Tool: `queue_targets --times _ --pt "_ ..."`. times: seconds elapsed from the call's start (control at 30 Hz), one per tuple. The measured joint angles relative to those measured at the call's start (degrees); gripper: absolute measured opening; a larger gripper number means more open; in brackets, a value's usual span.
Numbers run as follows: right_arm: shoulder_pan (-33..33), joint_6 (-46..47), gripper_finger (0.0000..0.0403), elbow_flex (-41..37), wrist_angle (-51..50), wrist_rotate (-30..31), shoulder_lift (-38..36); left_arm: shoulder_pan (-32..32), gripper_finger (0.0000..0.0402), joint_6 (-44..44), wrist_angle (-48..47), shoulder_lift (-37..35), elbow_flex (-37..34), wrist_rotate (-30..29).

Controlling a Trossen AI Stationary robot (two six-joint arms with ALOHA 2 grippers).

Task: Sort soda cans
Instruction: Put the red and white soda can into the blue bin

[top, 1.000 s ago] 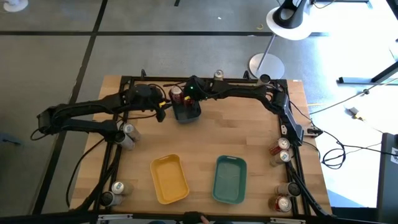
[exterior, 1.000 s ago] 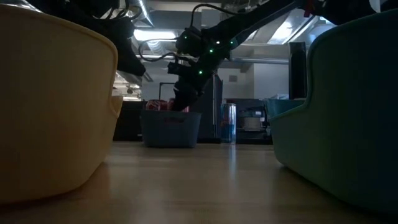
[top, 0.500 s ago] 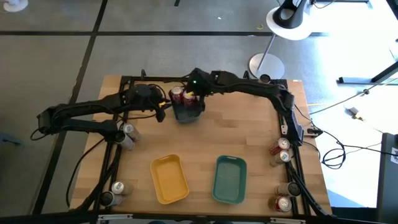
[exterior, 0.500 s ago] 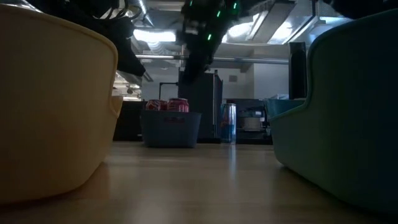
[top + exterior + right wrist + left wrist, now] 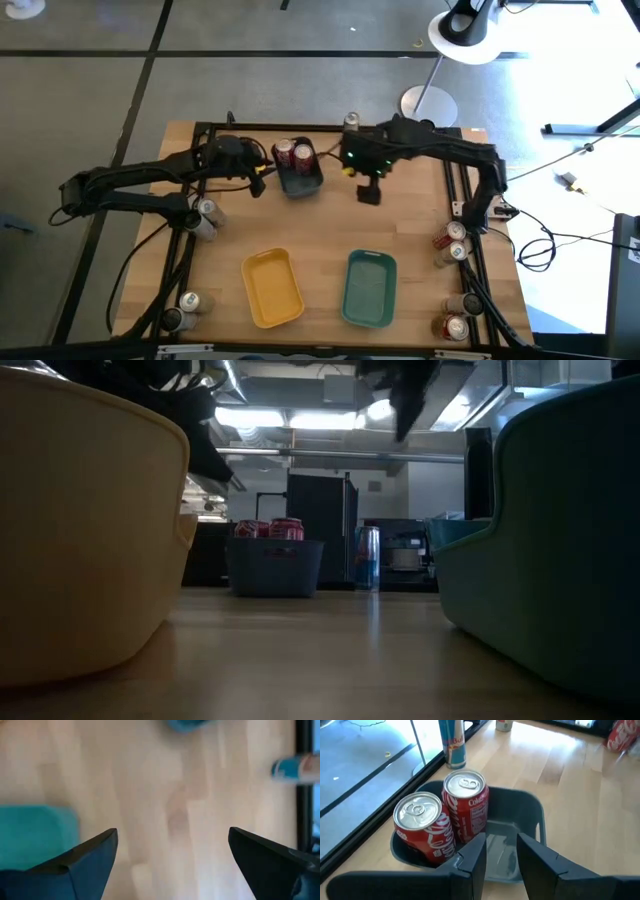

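Note:
Two red soda cans (image 5: 294,153) (image 5: 442,822) stand upright side by side in a dark blue tray (image 5: 303,182) near the table's far edge. My left gripper (image 5: 501,862) (image 5: 260,180) is at the tray's left rim, its fingers a little apart. My right gripper (image 5: 368,192) (image 5: 172,855) hangs open and high over bare wood, to the right of that tray, pointing down, with nothing between its fingers. A blue and silver can (image 5: 368,558) (image 5: 452,742) stands on the table beyond the tray. My left gripper's fingers (image 5: 472,860) slant down from the table's left side over the dark blue tray's near-left rim (image 5: 402,855). The fingers hide the rim under them, so I cannot tell whether they touch it. The tray's inside, its near rim and a bit of wood show in the gap between them.
A yellow tray (image 5: 272,288) and a teal tray (image 5: 370,288) lie near the front edge. Cans stand in groups at the left (image 5: 205,212) (image 5: 188,303) and right (image 5: 455,240) (image 5: 456,326) edges, and another at the far edge (image 5: 351,120). Bare wood lies mid-table.
My right gripper has risen out of the dark blue tray and gone toward the table's right edge, tipping to point down, its fingers wide throughout. A second red can now shows upright in the tray beside the first.

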Motion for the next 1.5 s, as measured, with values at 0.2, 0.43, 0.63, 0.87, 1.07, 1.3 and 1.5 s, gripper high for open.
queue_targets --times 0.2,0.43,0.63,0.87,1.07,1.3,1.5 --pt "3.15 10.06 0.0378 -3.05 -1.59 4.05 -5.64 0.00 0.0100 1.83 -0.51 0.00 -0.02 0.00" --pt "2.24 16.10 0.0379 -15.89 -1.62 8.41 -14.76 0.00 0.0100 3.34 -0.48 0.00 -0.02 0.00" --pt "-1.37 22.89 0.0378 -25.87 -1.52 9.06 -21.00 0.02 0.0100 5.15 -0.49 0.00 -0.02 -2.32" --pt "-1.70 37.34 0.0378 -36.30 -1.46 5.51 -28.70 0.02 0.0100 3.96 -0.41 0.00 -0.02 -3.13" --pt "-1.70 47.18 0.0379 -46.61 -1.60 -0.16 -36.44 0.02 0.0100 3.99 -0.03 0.00 -0.02 -3.13" --pt "-1.67 43.19 0.0379 -54.26 -1.52 -3.48 -40.52 0.02 0.0100 6.22 0.02 0.00 -0.02 -3.13" --pt "-1.65 36.35 0.0379 -56.94 -1.60 -7.10 -40.54 0.02 0.0100 9.66 0.17 0.00 -0.02 -3.12"
